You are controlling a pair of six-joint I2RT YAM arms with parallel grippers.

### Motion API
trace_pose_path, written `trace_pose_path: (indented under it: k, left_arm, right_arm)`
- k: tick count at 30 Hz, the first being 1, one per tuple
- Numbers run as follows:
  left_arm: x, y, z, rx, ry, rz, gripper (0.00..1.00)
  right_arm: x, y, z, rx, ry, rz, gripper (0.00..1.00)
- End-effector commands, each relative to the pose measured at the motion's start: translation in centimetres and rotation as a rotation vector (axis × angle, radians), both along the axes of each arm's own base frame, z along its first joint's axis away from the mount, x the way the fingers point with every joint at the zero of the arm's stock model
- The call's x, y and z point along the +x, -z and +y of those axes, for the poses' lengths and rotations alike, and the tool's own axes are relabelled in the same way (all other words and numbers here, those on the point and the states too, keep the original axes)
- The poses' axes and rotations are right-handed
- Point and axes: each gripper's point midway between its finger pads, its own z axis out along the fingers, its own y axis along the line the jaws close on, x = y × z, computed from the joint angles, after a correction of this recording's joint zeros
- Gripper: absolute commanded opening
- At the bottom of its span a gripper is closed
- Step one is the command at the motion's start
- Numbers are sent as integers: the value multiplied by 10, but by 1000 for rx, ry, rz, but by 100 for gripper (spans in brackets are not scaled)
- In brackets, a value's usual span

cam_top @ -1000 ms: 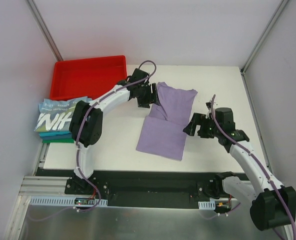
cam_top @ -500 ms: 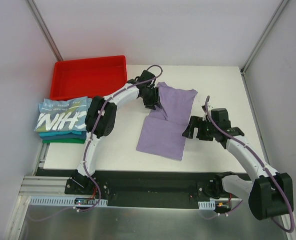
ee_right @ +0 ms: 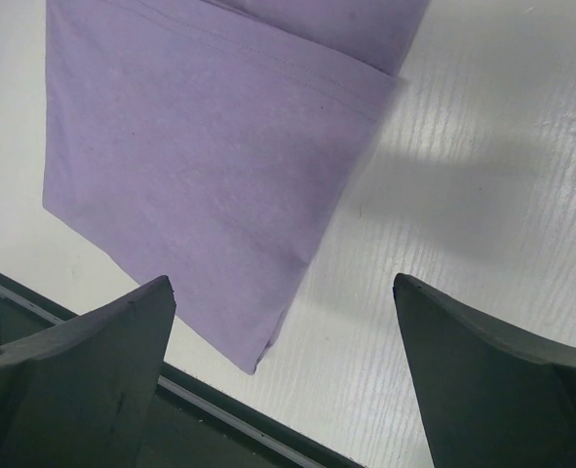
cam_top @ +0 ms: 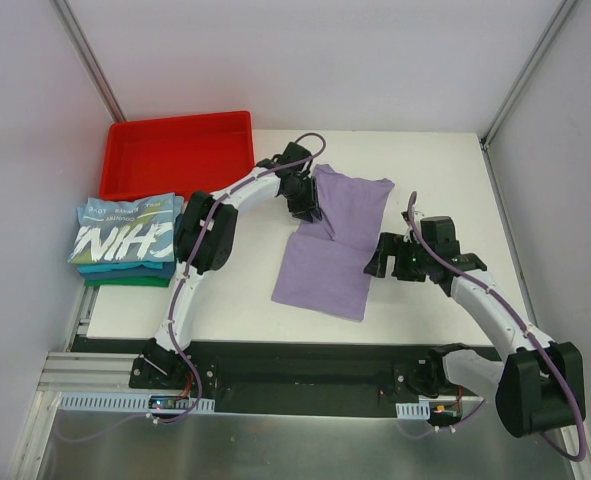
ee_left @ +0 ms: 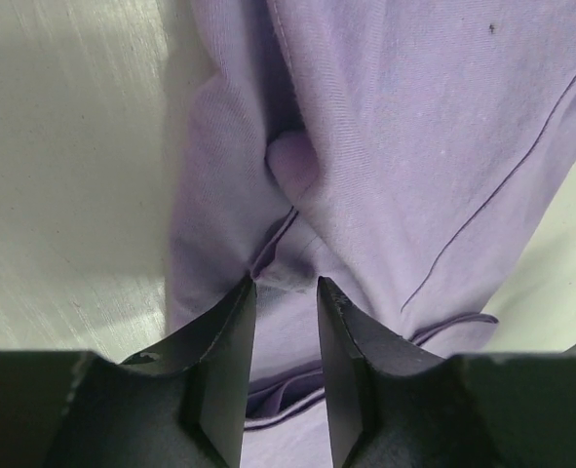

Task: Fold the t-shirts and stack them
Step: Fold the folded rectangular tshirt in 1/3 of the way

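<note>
1. Top view: A plain lavender-purple cloth t-shirt (cam_top: 337, 245) lies flat in the middle of the white desk (cam_top: 435, 170). It makes a long shape that runs from 1 o'clock down to 7 o'clock.
2. Top view: The left gripper (cam_top: 307, 200) sits on the shirt's edge at 11 o'clock. The right gripper (cam_top: 379, 258) is just beside the shirt's edge at 3 o'clock.
3. Top view: A red plastic tray (cam_top: 175, 122) sits at 10 o'clock on the desk. Right below it, at the 9 o'clock edge, is a stack of folded shirts.
   - The light blue folded t-shirt with big white letters (cam_top: 125, 235) is on top.
   - A teal folded t-shirt (cam_top: 110, 268) is under it.
   - A green folded t-shirt (cam_top: 125, 281) is at the bottom.
   - The stack is well apart from the purple shirt.
4. Left wrist view: The left gripper (ee_left: 286, 285) has its two dark fingers (ee_left: 219, 370) close together, with a small gap. It is closing around a bunched-up fold of the lavender-purple cloth t-shirt (ee_left: 395, 166). Wrinkles in the cloth run toward the fingertips. The shirt fills most of the view, and bare desk (ee_left: 63, 146) shows at 9 o'clock.
5. Right wrist view: The right gripper (ee_right: 283, 288) is spread wide, with one dark finger (ee_right: 73, 370) at each bottom corner. Nothing is between them. The lavender-purple cloth t-shirt (ee_right: 200, 166) lies flat at 11 o'clock, with one corner pointing to 6 o'clock. Bare desk (ee_right: 492, 195) shows at 3 o'clock.
</note>
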Motion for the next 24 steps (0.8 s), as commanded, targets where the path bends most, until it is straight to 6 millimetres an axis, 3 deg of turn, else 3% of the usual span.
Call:
trace_pose_path:
  k: [1, 11, 16, 24]
  left_arm:
    - [3, -18, -6, -33, -1, -6, 30]
    - [5, -42, -18, -56, 21, -61, 29]
    - [5, -30, -19, -48, 20, -44, 28]
    - [5, -11, -10, 9, 2, -24, 17]
  right_arm:
    - [2, 1, 0, -4, -15, -6, 96]
    - [1, 7, -5, -29, -5, 4, 96]
    - [2, 4, -8, -43, 4, 1, 96]
    - [1, 5, -12, -58, 17, 11, 96]
